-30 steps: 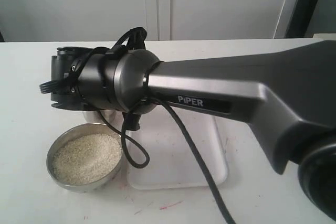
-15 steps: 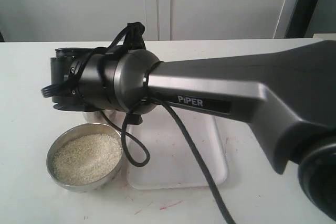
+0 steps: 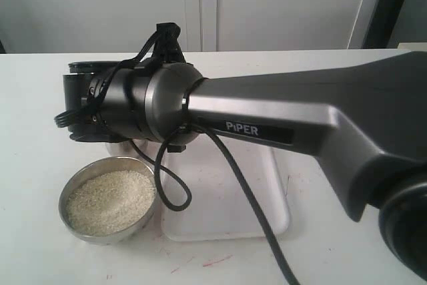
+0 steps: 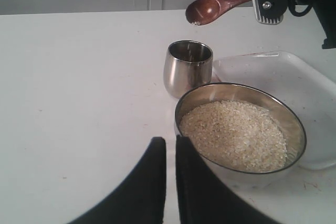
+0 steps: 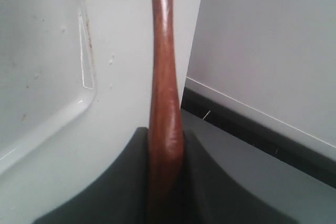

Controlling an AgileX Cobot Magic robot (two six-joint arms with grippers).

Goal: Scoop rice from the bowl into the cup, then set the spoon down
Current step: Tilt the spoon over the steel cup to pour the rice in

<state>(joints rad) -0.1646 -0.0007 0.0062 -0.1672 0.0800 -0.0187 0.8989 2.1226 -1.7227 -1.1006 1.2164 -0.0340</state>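
The steel bowl (image 4: 292,121) holds a flat bed of rice (image 4: 233,135) and sits just ahead of my left gripper (image 4: 170,142), which is partly open and empty near its rim. Behind the bowl stands the small steel cup (image 4: 187,68). My right gripper (image 5: 165,135) is shut on the handle of the reddish-brown spoon (image 5: 164,72). The spoon (image 4: 210,10) hangs in the air above and beyond the cup, its round end tipped sideways with a few grains clinging to its edge. In the exterior view the bowl (image 3: 72,188) shows, and the cup is nearly all hidden behind the right arm (image 3: 267,118).
A shallow white tray (image 4: 278,72) lies on the white table beside the bowl and cup; the same tray (image 3: 227,211) sits under the right arm. A black cable (image 3: 175,198) loops down from the wrist over the tray's edge.
The right wrist has rolled and risen a little over the cup, and its cable bundle has swung upward. The bowl and rice have not moved.
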